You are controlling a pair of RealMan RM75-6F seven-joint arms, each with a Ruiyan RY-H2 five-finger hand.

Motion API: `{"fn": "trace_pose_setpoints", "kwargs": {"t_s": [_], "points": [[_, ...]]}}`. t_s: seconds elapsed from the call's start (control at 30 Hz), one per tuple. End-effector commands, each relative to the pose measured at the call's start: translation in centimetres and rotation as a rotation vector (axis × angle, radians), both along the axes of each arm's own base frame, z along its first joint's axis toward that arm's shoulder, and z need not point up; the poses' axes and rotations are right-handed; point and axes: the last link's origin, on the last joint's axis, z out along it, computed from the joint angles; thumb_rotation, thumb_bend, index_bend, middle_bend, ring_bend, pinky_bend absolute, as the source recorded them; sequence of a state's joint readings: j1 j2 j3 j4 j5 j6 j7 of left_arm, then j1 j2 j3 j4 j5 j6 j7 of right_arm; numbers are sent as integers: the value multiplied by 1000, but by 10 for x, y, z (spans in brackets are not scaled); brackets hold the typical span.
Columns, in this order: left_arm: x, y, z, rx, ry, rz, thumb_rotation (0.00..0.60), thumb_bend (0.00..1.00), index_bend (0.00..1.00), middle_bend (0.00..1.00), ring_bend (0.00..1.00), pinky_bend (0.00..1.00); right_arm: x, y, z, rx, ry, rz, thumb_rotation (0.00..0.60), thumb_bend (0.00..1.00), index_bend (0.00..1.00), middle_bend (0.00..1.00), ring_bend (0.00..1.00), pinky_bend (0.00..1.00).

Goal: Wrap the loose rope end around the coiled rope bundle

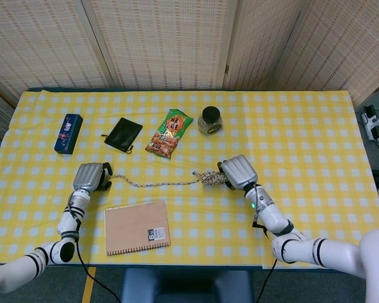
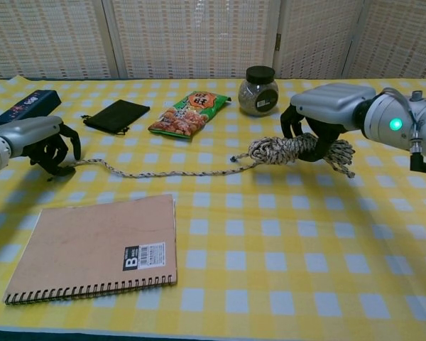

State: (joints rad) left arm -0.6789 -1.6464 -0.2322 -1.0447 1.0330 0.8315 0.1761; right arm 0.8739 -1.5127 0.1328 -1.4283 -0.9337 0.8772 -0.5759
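The coiled rope bundle (image 1: 211, 178) (image 2: 290, 149) sits right of the table's middle, and my right hand (image 1: 239, 172) (image 2: 326, 114) grips it from above with fingers curled round its right half. The loose rope end (image 1: 155, 184) (image 2: 156, 172) trails left across the yellow checked cloth in a nearly straight line. It ends at my left hand (image 1: 90, 177) (image 2: 39, 141), which lies low on the table with fingers curled over the rope's tip. The tip itself is hidden under those fingers.
A brown spiral notebook (image 1: 137, 227) (image 2: 96, 246) lies just in front of the rope. Behind the rope are a black pouch (image 1: 123, 134) (image 2: 116, 115), a snack bag (image 1: 169, 132) (image 2: 188, 114), a lidded jar (image 1: 210, 120) (image 2: 260, 90) and a blue box (image 1: 68, 133) (image 2: 30, 105).
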Motion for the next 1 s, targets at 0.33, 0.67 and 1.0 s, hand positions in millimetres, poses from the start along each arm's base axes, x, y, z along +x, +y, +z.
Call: {"fn": "trace_pose_setpoints", "kwargs": {"t_s": [0.33,0.67,1.0], "points": [[-8,-1,-1,4,1,12,600,417,560,802,722,733,0,0,-2,2,2,-1,600,610,708,609,654,597],[-10,0,-3,0,9,17,600,436,574,802,722,733,-1,0,-4,4,4,-5,600,609,710,611,653,597],[-8,0,-6,12,-5,9,600,464,630,825,742,733,-1,2,-3,9,-23,-9,600,610,723,621,659,597]]}}
